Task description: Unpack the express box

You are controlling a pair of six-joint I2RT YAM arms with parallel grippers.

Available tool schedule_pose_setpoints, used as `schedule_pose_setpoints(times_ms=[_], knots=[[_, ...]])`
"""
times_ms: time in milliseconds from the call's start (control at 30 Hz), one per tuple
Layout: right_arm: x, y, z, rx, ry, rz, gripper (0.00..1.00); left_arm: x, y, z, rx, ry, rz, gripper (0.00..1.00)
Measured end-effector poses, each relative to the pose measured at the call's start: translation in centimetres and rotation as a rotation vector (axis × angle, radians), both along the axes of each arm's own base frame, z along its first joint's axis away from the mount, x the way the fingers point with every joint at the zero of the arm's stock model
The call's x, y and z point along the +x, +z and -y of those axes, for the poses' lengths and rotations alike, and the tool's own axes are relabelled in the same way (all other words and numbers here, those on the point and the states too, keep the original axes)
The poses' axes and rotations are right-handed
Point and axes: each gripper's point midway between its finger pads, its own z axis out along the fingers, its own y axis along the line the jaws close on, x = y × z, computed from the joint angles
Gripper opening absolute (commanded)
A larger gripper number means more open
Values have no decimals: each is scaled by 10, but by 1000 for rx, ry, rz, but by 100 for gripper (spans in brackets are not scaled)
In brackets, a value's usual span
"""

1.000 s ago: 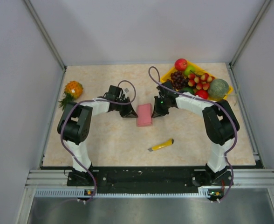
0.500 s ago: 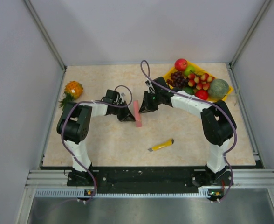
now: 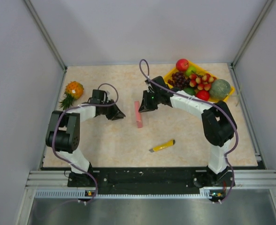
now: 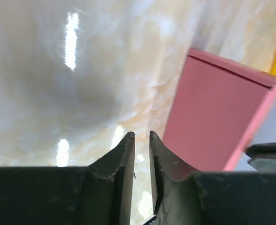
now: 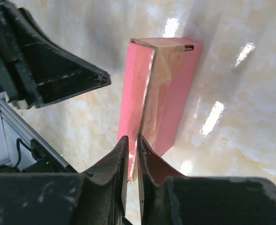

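The express box (image 3: pixel 138 114) is a flat pink box standing on its long edge in the middle of the table. Clear tape runs along its top seam in the right wrist view (image 5: pixel 161 84). My right gripper (image 3: pixel 141 107) is shut, with its tips (image 5: pixel 130 137) over the box's middle, along the top edge; I cannot tell if they touch it. My left gripper (image 3: pixel 118 114) is shut and empty, a short way left of the box. The box's broad side shows to the right of the left gripper (image 4: pixel 141 135) in the left wrist view (image 4: pixel 213 122).
A yellow utility knife (image 3: pixel 162 146) lies in front of the box, toward the near edge. A yellow fruit tray (image 3: pixel 167 76) with grapes, apples and a melon sits at the back right. A small pineapple (image 3: pixel 73 90) lies at the back left. Grey walls surround the table.
The box went from lying flat to standing on its edge. My left gripper then drew back to the left, away from it. My right gripper shifted left and stays at the box.
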Motion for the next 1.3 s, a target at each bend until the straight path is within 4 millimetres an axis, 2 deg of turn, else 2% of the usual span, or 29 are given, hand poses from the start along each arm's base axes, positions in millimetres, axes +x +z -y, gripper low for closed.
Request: schedule_pose_setpoints(times_ms=[33,133,167,233,267,400,500,633,733,867,933,1033,1300], knots=[[2,2,2,-9,-11,10,13,1,6,0,-1,-2,19,38],[7,9,10,-29,-49,43,17,3,25,3,-13,-23,79,53],[9,12,15,-36,-66,54,22,4,31,5,-19,-34,98,61],[11,18,25,-50,-103,75,26,5,41,10,-34,-61,130,68],[13,20,30,-56,-120,84,29,5,44,12,-38,-76,144,74],[18,20,58,-104,-208,97,36,7,56,27,-46,-141,195,85],[21,12,77,-141,-262,86,42,5,67,46,-39,-208,238,90],[17,-6,98,-201,-307,51,44,7,85,70,-25,-274,288,92],[9,-19,107,-241,-314,24,45,15,88,83,-7,-298,287,92],[3,-28,114,-271,-320,8,45,27,67,85,47,-288,204,92],[2,-29,116,-280,-323,6,45,25,50,80,82,-278,140,89],[1,-30,117,-286,-326,3,45,14,33,74,112,-275,58,79],[2,-30,118,-285,-328,2,44,8,33,75,68,-278,28,61]])
